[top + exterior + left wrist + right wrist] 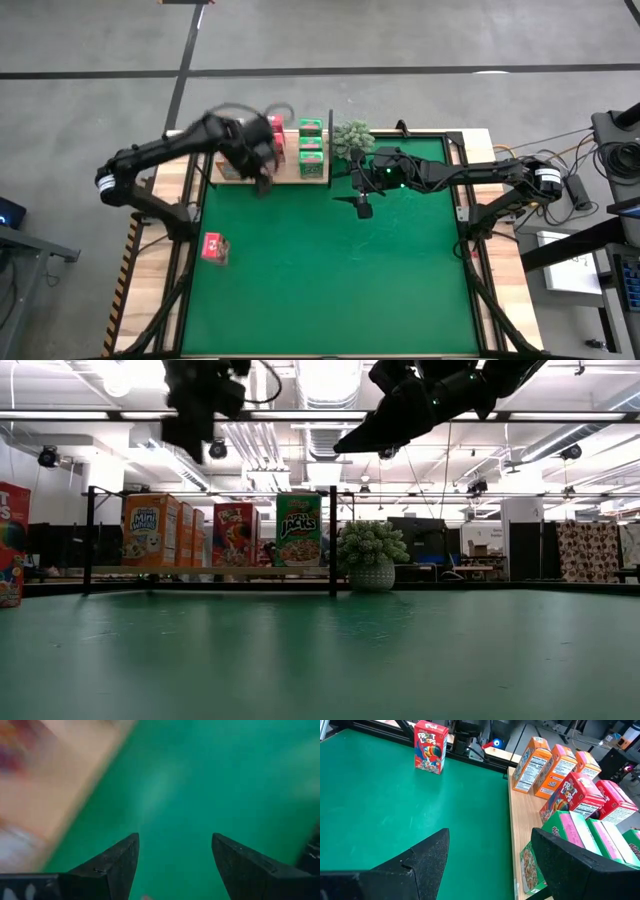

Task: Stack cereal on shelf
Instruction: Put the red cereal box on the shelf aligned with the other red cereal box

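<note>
Near the table's left edge, on the green mat [330, 270], one pink-red cereal box [213, 247] stands alone — well apart from the rest. Along the far edge lies the shelf [290, 178], a light wood board with black uprights. On it, left to right in the low view, stand orange boxes [150, 531], pink-red boxes [234, 535] and green boxes [298, 530]. The left gripper [263, 185] hangs over the shelf's front edge near its left half, jaws open and empty, with mat showing between its fingers [117, 865]. Just past the shelf's right end sits a bushy plant [352, 137]. The right gripper [361, 205] hovers over the mat near the shelf's right end — jaws wide, holding nothing.
</note>
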{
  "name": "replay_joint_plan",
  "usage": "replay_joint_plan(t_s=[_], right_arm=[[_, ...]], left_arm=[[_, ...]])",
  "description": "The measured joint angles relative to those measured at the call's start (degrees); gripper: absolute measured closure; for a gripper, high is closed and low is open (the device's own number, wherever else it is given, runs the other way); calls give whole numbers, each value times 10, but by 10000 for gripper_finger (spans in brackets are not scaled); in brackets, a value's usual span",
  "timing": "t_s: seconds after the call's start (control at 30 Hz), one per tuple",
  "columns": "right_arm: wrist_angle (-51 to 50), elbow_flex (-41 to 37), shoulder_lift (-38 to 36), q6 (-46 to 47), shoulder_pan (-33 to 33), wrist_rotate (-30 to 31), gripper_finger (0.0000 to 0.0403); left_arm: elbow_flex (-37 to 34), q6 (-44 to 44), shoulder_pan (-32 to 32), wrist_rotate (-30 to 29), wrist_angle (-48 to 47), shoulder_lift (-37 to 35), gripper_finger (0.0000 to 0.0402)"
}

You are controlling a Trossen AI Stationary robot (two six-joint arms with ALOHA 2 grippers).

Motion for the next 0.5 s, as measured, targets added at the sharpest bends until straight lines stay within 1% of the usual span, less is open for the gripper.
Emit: replay_joint_plan(t_s=[0.03,0.07,0.13,0.17,0.37,0.43,0.5], right_arm=[[0,0,0,0,0,0,131],[0,0,0,0,0,0,131],[0,0,0,-3,0,0,131],[0,0,0,-3,0,0,131],[0,0,0,-8,0,0,131],[4,0,0,-13,0,0,131],[10,0,0,-17,0,0,131]], left_arm=[[-2,-41,-31,-5,-15,-3,169],[-6,-85,-66,-22,-23,-6,169],[-16,-188,-135,-77,-26,-17,169],[-23,-241,-169,-93,-36,-22,169],[-69,-564,-355,-106,-52,-56,163],[-87,-650,-411,-111,-53,-69,155],[-103,-720,-458,-130,-54,-77,145]])
